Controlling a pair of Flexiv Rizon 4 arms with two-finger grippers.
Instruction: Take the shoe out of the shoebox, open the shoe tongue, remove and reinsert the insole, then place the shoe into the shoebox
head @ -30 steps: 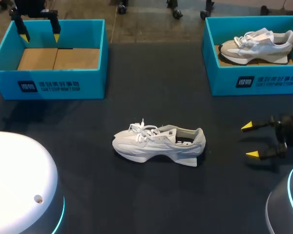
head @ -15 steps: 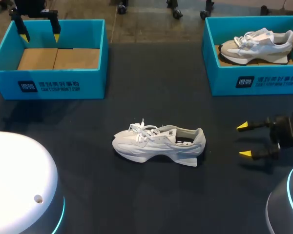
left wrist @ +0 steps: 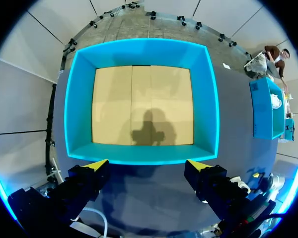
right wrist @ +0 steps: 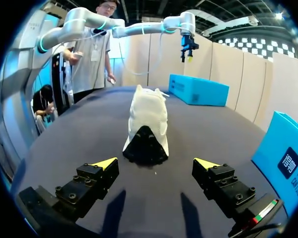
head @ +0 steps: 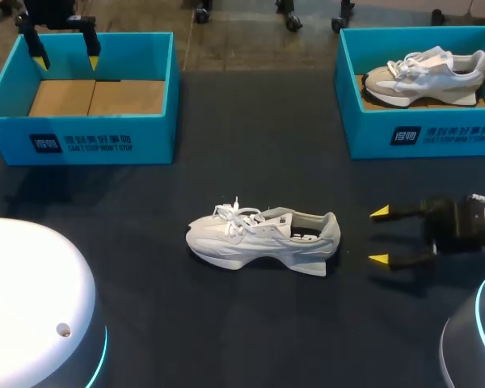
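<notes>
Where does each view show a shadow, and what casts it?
Head view: the white shoe throws a faint shadow beside its heel on the table. Left wrist view: a shadow, apparently of the left gripper, lies on the cardboard floor of the empty shoebox. Right wrist view: two dark streaks lie under the fingers of the right gripper.

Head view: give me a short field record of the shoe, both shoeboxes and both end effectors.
shoe on table: white sneaker, on its sole, toe toward my left
left shoebox: empty
right shoebox: holds a beige sneaker
left end effector: open, above left shoebox
right end effector: open, behind the heel, not touching
</notes>
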